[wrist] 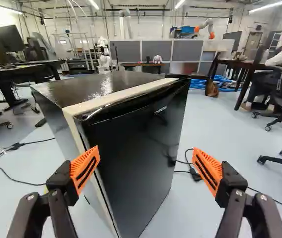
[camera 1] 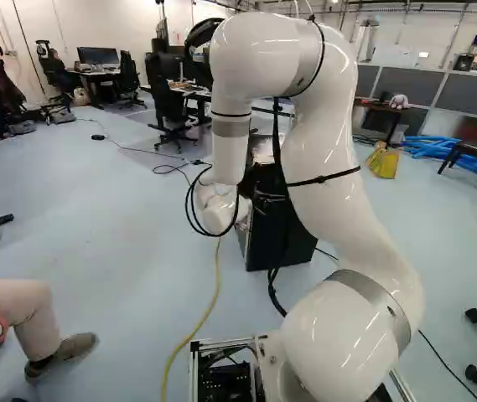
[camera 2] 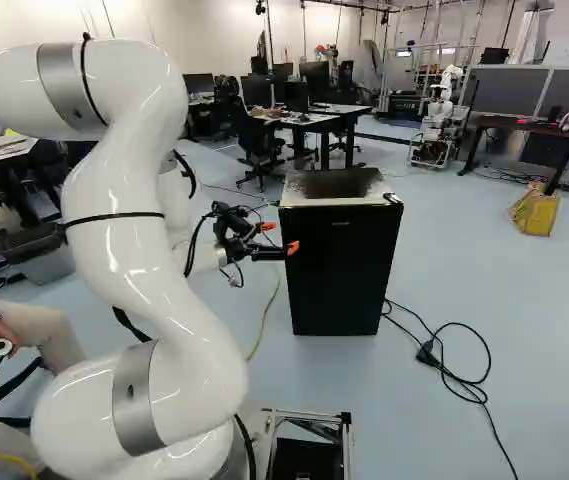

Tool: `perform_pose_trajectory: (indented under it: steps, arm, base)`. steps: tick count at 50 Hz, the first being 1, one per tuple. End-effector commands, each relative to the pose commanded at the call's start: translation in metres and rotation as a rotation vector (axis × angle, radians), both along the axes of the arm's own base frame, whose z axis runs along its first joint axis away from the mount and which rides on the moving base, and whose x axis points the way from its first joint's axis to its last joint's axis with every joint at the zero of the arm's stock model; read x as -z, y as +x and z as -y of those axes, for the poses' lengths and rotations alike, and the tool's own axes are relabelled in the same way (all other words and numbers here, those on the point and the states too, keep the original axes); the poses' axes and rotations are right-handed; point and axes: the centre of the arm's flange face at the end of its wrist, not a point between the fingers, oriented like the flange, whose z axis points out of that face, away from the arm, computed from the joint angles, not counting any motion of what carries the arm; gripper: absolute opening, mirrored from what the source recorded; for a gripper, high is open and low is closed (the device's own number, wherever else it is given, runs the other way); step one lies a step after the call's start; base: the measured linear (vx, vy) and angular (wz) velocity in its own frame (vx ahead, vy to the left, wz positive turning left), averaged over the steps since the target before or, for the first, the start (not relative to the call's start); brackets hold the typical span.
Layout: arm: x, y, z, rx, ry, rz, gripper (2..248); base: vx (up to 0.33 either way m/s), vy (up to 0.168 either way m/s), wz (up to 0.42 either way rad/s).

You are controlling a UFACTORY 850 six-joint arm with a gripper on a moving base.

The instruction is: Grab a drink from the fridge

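Note:
In the right base view my gripper (camera 2: 289, 240) reaches to the left front side of the small black fridge (camera 2: 342, 270), near its upper door edge. The wrist view has the gripper (wrist: 146, 170) open wide, its two orange pads far apart with nothing held between them. Ahead of it stands the fridge (wrist: 136, 148) at an angle, its black door closed and the pale door seam close to one finger. No drink is visible. In the left base view the arm partly hides the fridge (camera 1: 280, 230).
A black cable (camera 2: 459, 375) lies on the floor beside the fridge. A yellow cable (camera 1: 213, 301) runs along the floor ahead of the base. A seated person's leg (camera 1: 33, 322) is at the left. Another robot (camera 2: 444, 110) stands far back.

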Motion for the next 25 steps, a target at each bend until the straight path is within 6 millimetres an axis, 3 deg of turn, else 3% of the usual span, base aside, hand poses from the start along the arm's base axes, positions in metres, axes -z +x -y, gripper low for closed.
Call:
perform_pose_trajectory:
  steps: [25]
  arm:
    - [-0.001,-0.017,-0.029,-0.083,-0.005,-0.009,247]
  base:
    - [0.000,0.000,0.000]
